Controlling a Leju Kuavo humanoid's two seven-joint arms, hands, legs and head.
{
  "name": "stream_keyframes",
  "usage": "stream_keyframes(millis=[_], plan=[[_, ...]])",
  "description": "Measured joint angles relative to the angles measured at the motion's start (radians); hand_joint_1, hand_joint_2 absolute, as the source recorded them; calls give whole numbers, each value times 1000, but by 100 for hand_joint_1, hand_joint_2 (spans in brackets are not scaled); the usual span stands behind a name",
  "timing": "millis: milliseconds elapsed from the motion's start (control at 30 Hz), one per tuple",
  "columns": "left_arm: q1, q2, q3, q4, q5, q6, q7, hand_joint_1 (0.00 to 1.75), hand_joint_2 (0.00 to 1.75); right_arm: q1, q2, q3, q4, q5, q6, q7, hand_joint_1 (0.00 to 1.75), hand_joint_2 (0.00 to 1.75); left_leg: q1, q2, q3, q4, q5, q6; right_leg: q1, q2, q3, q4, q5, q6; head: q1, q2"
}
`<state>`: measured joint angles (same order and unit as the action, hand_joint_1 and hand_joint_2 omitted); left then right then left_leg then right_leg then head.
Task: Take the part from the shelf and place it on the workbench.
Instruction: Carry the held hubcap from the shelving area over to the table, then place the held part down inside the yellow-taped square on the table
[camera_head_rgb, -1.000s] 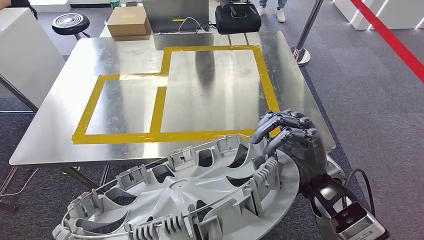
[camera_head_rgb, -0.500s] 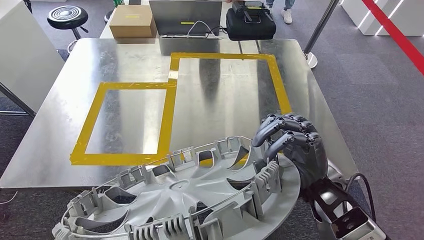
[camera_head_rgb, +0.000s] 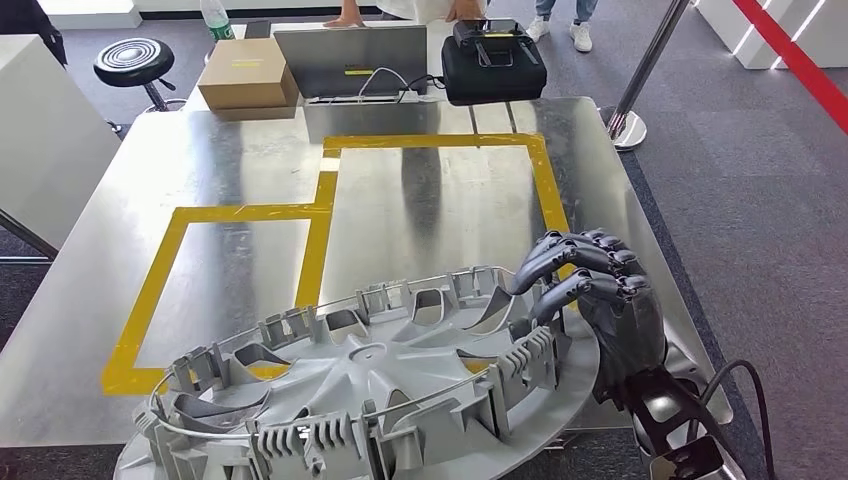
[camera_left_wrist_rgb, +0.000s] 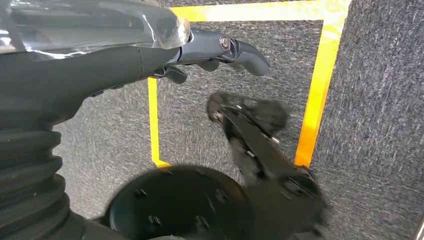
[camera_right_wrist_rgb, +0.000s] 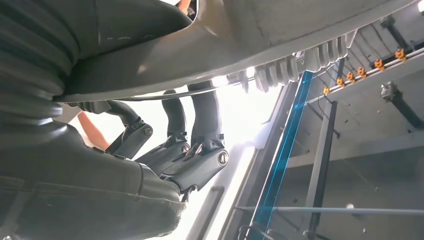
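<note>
Gripping the part's (camera_head_rgb: 370, 400) rim, right robot hand (camera_head_rgb: 600, 300) is above the workbench's (camera_head_rgb: 150, 190) right side.

Robotics test area in an office-type hall. Indicated by: metal workbench (camera_head_rgb: 130, 200) marked with yellow tape (camera_head_rgb: 317, 200); grey carpet (camera_head_rgb: 760, 200) around workbench; beyond its far edge, laptop (camera_head_rgb: 350, 60), black case (camera_head_rgb: 493, 62), cardboard box (camera_head_rgb: 247, 74), stool (camera_head_rgb: 138, 58); right of workbench, barrier post (camera_head_rgb: 650, 60), red barrier belt (camera_head_rgb: 795, 60).

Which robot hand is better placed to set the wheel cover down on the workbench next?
The right robot hand: it already grips the wheel cover by its rim, over the workbench. The left robot hand hangs toward the floor.
</note>
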<state>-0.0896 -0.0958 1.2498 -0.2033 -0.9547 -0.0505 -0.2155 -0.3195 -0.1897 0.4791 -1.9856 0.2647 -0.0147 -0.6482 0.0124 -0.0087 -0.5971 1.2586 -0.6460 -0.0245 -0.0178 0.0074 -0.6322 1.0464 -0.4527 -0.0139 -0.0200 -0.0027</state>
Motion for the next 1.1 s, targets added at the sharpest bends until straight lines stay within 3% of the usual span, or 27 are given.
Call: stream_keyframes(millis=[67,100,133,200,233,267,300,367,400,467,667,867,1100], plan=[[2,0,0,0,0,0,0,0,175,3,0,0,-4,12,-8,0,175,175,0,0,-57,27,-49,-1,0,3,19,-2,-16,-2,0,0],[2,0,0,0,1,2,0,0,175,7,-1,1,-5,29,-19,-3,175,175,0,1,-68,4,-42,0,1,4,30,-2,-25,-1,0,0],[2,0,1,0,2,4,0,0,175,13,-1,2,-7,58,-39,-7,175,175,0,1,-64,-46,-5,2,1,5,43,-2,-34,0,0,0],[4,-1,3,0,8,12,0,0,175,34,-4,5,-9,149,-106,-19,175,175,-3,0,-41,-163,101,9,2,6,64,-3,-52,6,1,0],[5,-2,5,0,12,16,0,0,175,46,-8,7,-10,200,-149,-21,175,175,-5,0,-32,-200,131,13,4,7,70,-3,-59,11,1,0],[7,-3,8,0,15,20,0,0,175,56,-13,10,-10,246,-191,-17,175,175,-8,0,-27,-216,149,17,4,8,73,-3,-65,17,1,0],[9,-6,10,0,18,24,0,0,175,64,-20,12,-10,281,-227,-10,175,175,-9,0,-26,-215,148,17,6,9,76,-1,-71,19,1,0],[12,-9,14,0,20,28,-1,0,175,72,-35,17,-10,317,-277,8,175,175,-8,0,-21,-218,168,18,7,9,78,-1,-76,11,2,0],[12,-10,15,0,20,29,-2,0,175,74,-42,20,-10,331,-294,18,175,175,-7,0,-21,-219,170,17,8,9,81,-2,-77,5,3,0],[12,-12,17,0,20,28,-5,0,175,74,-52,29,-10,372,-325,50,175,175,-8,-1,-21,-219,167,21,8,8,86,-11,-76,3,4,0],[12,-18,20,0,18,20,-17,0,175,90,-76,44,7,552,-411,181,175,175,-7,-4,-19,-219,159,30,9,4,95,-26,-80,20,4,0],[18,-14,21,0,5,-6,-28,0,175,221,-140,-97,118,587,-465,66,175,175,-8,-9,-15,-219,155,33,9,-2,102,-29,-83,29,4,0],[20,-9,21,0,-6,-13,-34,0,175,296,-145,-211,253,742,-444,103,175,175,-8,-8,-2,-223,152,31,9,-1,109,-29,-86,35,3,0]])
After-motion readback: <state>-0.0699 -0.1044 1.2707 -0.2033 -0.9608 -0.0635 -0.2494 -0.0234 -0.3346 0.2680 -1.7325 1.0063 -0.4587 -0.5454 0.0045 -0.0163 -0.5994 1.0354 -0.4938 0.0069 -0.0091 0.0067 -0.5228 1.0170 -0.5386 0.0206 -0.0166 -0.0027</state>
